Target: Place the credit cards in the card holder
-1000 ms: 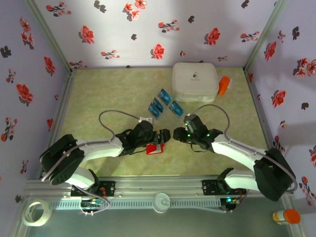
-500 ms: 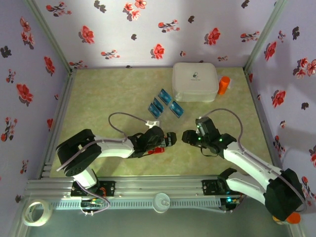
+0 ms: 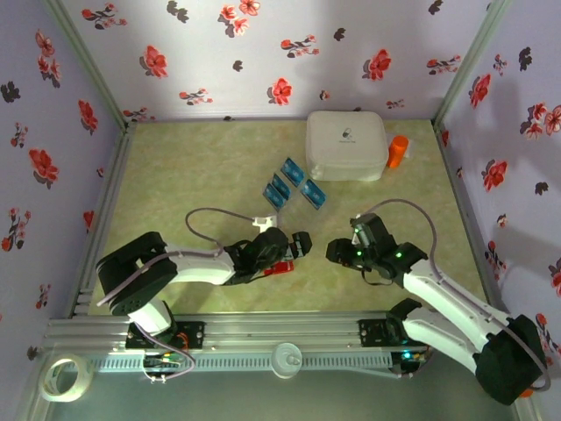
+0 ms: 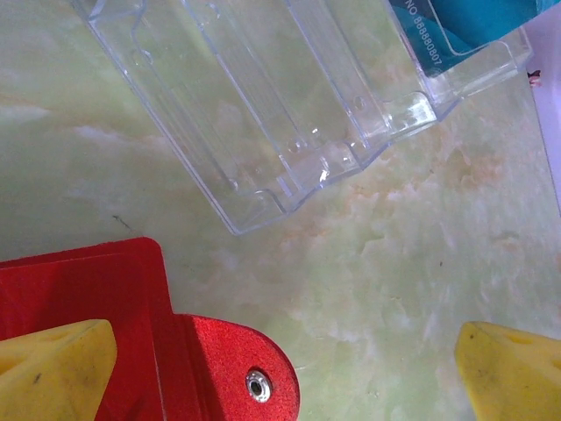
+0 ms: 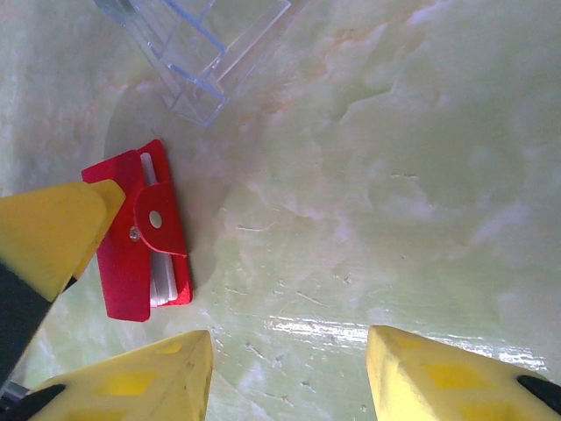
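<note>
One red wallet (image 5: pixel 131 263) lies flat and folded on the worktop (image 5: pixel 368 175). Its long axis runs away from the right claw (image 5: pixel 294 377), and its snap tab (image 4: pixel 237 373) juts sideways into the gap of the left claw (image 4: pixel 285 368). The wallet sits ahead and left of the right claw's fingers (image 5: pixel 149 377), which stand partly apart, holding nothing. The left claw gapes wide and empty; one finger (image 4: pixel 53 368) overlaps the wallet's corner, contact unclear. Well beyond both claws the blue cards (image 3: pixel 293 172) lie in a clear plastic rack. From above, the left claw covers most of the wallet.
</note>
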